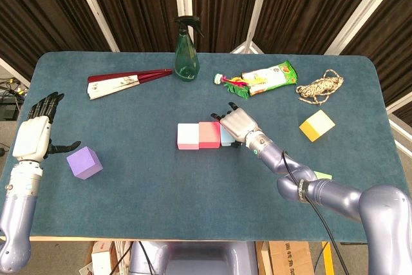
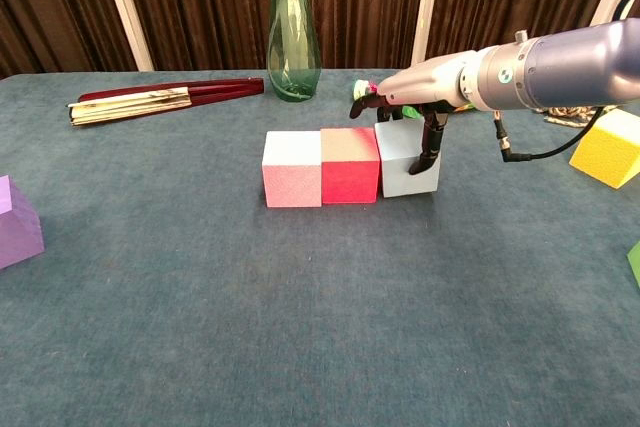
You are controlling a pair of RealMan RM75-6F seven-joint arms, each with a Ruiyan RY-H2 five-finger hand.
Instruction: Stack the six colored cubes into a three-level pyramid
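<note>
Base row: 3 cubes in a line near table centre, pale pink cube (image 1: 187, 136), red cube (image 1: 209, 134) and light blue cube (image 2: 407, 159), left to right. Pink and red faces touch; in the chest view the blue cube sits just beside the red one, touching or nearly so, and turned slightly out of line with it. The right hand (image 1: 240, 122) lies over the top of the blue cube, palm down, with dark fingers (image 2: 430, 148) hanging down its right side and the others reaching past its far edge; it grips or presses the cube, which rests on the table (image 1: 161, 185). The left hand (image 1: 37, 134) stands at the table's left edge, fingers spread and pointing up, thumb out toward the purple cube (image 1: 84, 162), holding nothing and not touching that cube. The yellow cube (image 1: 317, 125) sits well apart to the right; a green cube (image 1: 322, 175) shows only as a sliver behind the right forearm near the front right. None of the 6 cubes is stacked on another. Along the far side: a folded fan (image 1: 125, 82), a green spray bottle (image 1: 186, 49), a snack packet (image 1: 267, 77), a coil of rope (image 1: 320, 86).
</note>
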